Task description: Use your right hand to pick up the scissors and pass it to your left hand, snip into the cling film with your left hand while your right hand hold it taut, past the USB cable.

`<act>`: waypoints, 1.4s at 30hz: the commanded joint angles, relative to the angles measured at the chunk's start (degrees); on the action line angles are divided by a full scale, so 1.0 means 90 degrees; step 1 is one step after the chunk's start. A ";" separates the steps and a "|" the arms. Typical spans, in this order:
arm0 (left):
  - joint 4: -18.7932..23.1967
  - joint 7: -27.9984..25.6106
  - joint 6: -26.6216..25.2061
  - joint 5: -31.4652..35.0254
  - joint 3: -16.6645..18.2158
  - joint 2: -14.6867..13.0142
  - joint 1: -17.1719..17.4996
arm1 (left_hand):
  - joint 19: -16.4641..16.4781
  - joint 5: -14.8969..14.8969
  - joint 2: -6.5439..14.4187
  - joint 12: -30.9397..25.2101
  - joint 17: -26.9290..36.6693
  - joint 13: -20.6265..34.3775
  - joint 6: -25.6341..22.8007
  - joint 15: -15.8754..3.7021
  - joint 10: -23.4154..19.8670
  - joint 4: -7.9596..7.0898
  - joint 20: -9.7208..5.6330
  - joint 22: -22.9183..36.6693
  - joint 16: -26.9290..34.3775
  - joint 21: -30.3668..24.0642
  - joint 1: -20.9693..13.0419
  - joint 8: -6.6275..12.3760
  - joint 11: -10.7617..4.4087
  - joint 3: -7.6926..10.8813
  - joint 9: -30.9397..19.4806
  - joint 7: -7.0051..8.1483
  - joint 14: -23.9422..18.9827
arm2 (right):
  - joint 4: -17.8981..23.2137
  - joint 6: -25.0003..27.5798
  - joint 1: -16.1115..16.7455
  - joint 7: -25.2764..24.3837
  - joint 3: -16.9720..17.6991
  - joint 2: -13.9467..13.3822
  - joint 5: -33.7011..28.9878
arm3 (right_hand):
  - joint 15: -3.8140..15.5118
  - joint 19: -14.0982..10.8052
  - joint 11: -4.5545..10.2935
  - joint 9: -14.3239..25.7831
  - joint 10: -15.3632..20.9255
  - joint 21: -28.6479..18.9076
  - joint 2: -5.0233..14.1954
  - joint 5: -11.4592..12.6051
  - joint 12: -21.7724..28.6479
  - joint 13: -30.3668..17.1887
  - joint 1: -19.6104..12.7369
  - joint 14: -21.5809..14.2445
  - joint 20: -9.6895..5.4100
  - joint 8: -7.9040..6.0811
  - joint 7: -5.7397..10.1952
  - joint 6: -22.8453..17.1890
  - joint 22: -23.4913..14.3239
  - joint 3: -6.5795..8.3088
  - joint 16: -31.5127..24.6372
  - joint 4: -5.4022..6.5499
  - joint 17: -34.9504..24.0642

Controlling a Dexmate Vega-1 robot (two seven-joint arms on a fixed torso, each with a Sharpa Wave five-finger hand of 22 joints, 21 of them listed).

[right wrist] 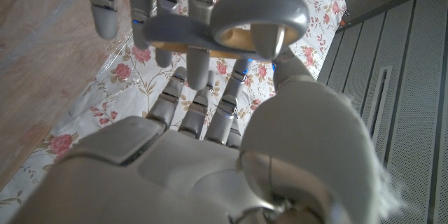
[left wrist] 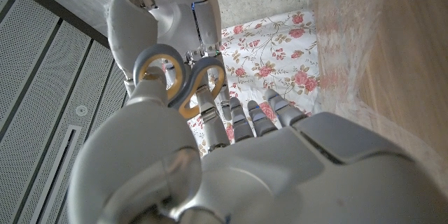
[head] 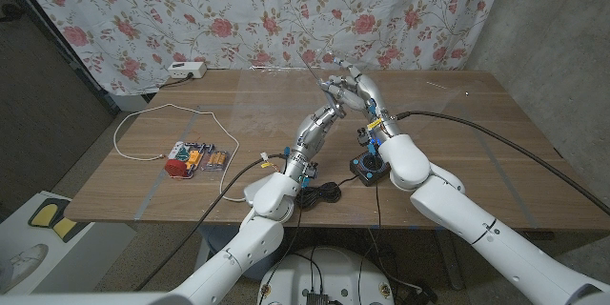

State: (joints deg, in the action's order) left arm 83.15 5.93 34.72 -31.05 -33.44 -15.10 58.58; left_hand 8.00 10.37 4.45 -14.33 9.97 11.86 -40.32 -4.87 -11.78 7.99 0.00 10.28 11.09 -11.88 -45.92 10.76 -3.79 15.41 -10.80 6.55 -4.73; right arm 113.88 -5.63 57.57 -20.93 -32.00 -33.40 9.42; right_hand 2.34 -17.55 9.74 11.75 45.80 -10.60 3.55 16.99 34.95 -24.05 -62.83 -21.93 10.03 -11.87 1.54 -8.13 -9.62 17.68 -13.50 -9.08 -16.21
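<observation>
Both hands meet above the middle of the table. My right hand (head: 355,88) holds the scissors (head: 315,69) up, blades pointing to the far left. In the right wrist view its thumb presses on a grey handle loop (right wrist: 259,17). My left hand (head: 318,130) reaches up from below. In the left wrist view its fingers (left wrist: 203,108) touch the grey and yellow handles (left wrist: 178,80); whether they grip is unclear. Clear cling film (head: 250,105) lies spread on the wood, also seen shimmering (left wrist: 350,77). A white USB cable (head: 143,114) loops at the left.
A white power strip (head: 186,70) sits at the far left edge. A small pack of coloured batteries (head: 195,159) lies near the front left. A black box with a knob (head: 367,166) and a coiled black cable (head: 324,193) sit at the front middle.
</observation>
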 commanded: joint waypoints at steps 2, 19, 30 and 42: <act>0.0092 -0.0245 -0.0111 0.0182 -0.0042 0.0009 0.0056 | 0.0090 -0.0009 0.0063 -0.0050 0.0021 0.0046 0.0002 -0.0015 -0.0099 0.0026 -0.0008 0.0023 0.0066 -0.0037 -0.0050 0.0030 -0.0041 0.0041 -0.0027 -0.0026 -0.0170 | 0.0057 0.0027 0.0049 -0.0162 -0.0004 -0.0010 -0.0061 | 0.0574 0.0011 0.0113 0.0009 0.0068 -0.0003 0.0041 0.0064 0.0030 -0.0022 0.0009 0.0023 0.0027 -0.0024 -0.0017 -0.0056 -0.0006 0.0061 0.0035 0.0006 -0.0019; -0.0002 -0.0214 -0.0003 0.0139 -0.0086 0.0094 0.0074 | 0.0217 -0.0025 0.0235 -0.0415 0.0105 0.0245 -0.0289 -0.0267 -0.0863 -0.0017 -0.0025 0.0033 0.0204 -0.0055 -0.0035 0.0135 -0.0388 0.0084 -0.0040 -0.0081 -0.0800 | 0.0025 0.0004 0.0094 -0.0164 0.0019 -0.0022 0.0013 | 0.0578 0.0058 0.0122 0.0008 0.0061 0.0005 0.0052 0.0066 0.0027 -0.0017 0.0023 0.0044 0.0057 -0.0032 -0.0006 -0.0109 -0.0005 0.0065 0.0037 0.0016 -0.0020; -0.0009 -0.0191 0.0007 0.0153 -0.0105 0.0108 0.0050 | 0.0109 -0.0028 0.0290 -0.0397 0.0184 0.0355 -0.0332 -0.0268 -0.0707 -0.0043 0.0012 0.0034 0.0198 -0.0008 0.0015 0.0130 -0.0422 0.0106 -0.0037 -0.0087 -0.0750 | 0.0017 -0.0028 0.0096 -0.0149 -0.0093 -0.0007 -0.0075 | 0.0577 0.0084 0.0108 0.0008 0.0086 0.0007 0.0048 0.0066 0.0038 -0.0016 0.0040 0.0045 0.0075 -0.0027 -0.0012 -0.0116 -0.0004 0.0053 0.0029 0.0022 -0.0023; 0.0088 -0.0302 -0.0026 0.0185 -0.0104 0.0106 0.0131 | 0.0059 -0.0050 0.0124 -0.0382 0.0248 0.0500 -0.0142 -0.0232 -0.0517 -0.0064 -0.0026 0.0038 0.0178 0.0005 0.0186 0.0047 -0.0365 -0.0012 -0.0036 -0.0027 -0.0635 | 0.0089 -0.0050 0.0144 -0.0344 -0.0158 -0.0034 -0.0193 | 0.0591 0.0124 0.0138 0.0008 0.0112 0.0012 0.0040 0.0075 0.0052 -0.0022 0.0024 0.0041 0.0100 -0.0030 0.0000 -0.0149 -0.0002 0.0074 0.0036 0.0006 -0.0010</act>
State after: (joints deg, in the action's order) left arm 83.30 3.93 34.65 -29.60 -34.31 -14.21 59.22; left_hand 8.88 10.14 5.78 -17.63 11.88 16.03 -42.05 -6.95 -16.75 7.39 -0.10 10.57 12.71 -11.85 -44.83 11.53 -7.16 15.78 -10.92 6.25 -10.84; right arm 114.18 -5.77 58.58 -22.98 -32.89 -33.49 8.40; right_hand 2.64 -16.52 9.74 11.75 45.81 -10.60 3.81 17.47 34.94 -24.02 -62.52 -21.63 11.06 -11.87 1.55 -8.95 -9.62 17.94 -13.09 -8.82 -16.23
